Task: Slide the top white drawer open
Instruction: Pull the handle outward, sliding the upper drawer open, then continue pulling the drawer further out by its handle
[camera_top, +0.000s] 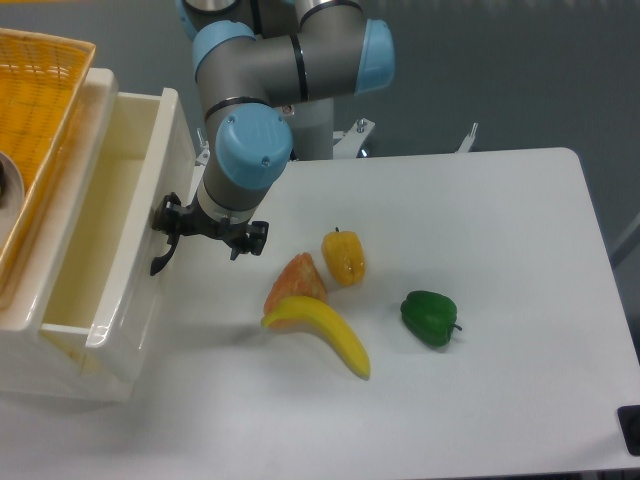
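I have the gripper clenched on the curved black handle, since that's my only purchase for drawing the top white drawer out.

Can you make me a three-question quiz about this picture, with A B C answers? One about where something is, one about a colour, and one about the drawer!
1. Where is the banana?
A. in the drawer
B. on the table
C. in the basket

2. What colour is the pepper nearest the right edge?
A. green
B. red
C. purple

3. How is the top white drawer?
A. shut tight
C. lying upside down
B. pulled out

Answers: 1 B, it lies on the white tabletop. 2 A, it is dark green. 3 B, you can see inside its box, and the gripper is at its black handle.
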